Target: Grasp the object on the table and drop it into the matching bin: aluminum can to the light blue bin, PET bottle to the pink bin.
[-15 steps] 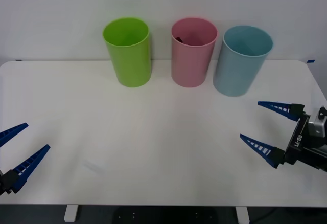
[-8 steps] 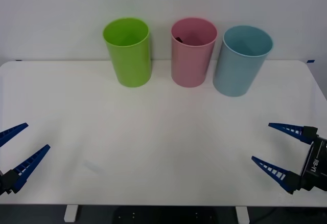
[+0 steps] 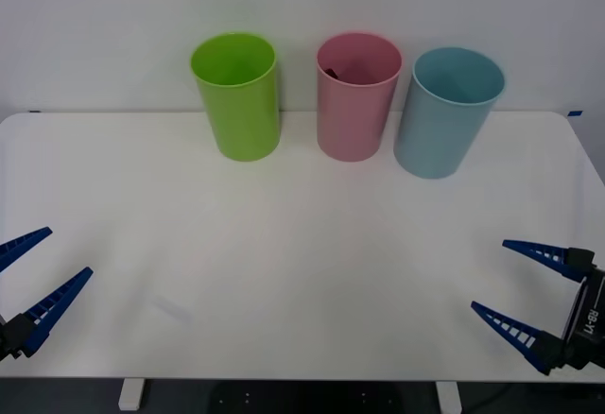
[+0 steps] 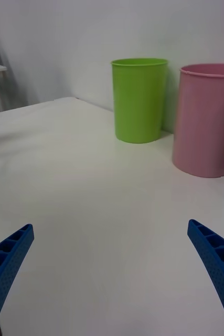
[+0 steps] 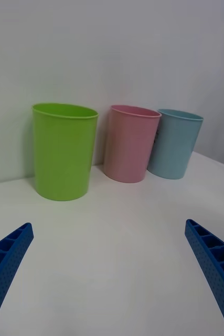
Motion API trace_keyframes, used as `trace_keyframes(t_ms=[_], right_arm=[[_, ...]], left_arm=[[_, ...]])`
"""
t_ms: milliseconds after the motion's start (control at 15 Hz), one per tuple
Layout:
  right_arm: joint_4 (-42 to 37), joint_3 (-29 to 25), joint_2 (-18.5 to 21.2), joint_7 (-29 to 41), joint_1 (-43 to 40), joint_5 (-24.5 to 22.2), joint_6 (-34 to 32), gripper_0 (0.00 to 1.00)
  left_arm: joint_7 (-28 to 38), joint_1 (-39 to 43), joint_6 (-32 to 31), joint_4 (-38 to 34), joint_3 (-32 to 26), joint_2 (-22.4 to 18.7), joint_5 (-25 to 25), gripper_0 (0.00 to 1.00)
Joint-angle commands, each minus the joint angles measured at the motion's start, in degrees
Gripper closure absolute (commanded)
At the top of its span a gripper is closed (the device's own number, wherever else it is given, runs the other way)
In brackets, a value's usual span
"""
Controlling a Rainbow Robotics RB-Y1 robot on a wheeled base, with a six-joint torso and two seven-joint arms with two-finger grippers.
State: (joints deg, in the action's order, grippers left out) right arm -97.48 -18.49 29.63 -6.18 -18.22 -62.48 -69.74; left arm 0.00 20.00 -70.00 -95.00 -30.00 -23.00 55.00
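The pink bin (image 3: 354, 112) stands at the back of the white table (image 3: 302, 244), with the light blue bin (image 3: 442, 126) beside it on the right. The PET bottle is hidden; a small dark shape (image 3: 330, 72) peeks out just inside the pink bin's rim. My right gripper (image 3: 490, 274) hangs open and empty over the table's near right corner, well in front of the light blue bin. My left gripper (image 3: 68, 251) is open and empty at the near left edge. Both wrist views look across bare tabletop toward the pink bin (image 4: 206, 126) (image 5: 130, 149).
A lime green bin (image 3: 241, 102) stands left of the pink one, all three in a row near the back edge by the wall. The broad white tabletop stretches between the bins and my grippers.
My right gripper has drawn back from in front of the light blue bin toward the near right corner, staying open. The left gripper has not moved.
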Motion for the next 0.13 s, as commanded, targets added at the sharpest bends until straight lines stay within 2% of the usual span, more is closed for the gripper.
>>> trace_keyframes(t_ms=[67,133], right_arm=[[0.01,0.03,-0.28,-0.06,-0.32,-0.01,-0.13,0.0],[0.01,0.03,-0.28,-0.06,-0.32,-0.01,-0.13,0.0]], left_arm=[[0.0,0.0,0.0,0.0,0.0,0.0,0.0,0.0],[0.0,0.0,0.0,0.0,0.0,0.0,0.0,0.0]])
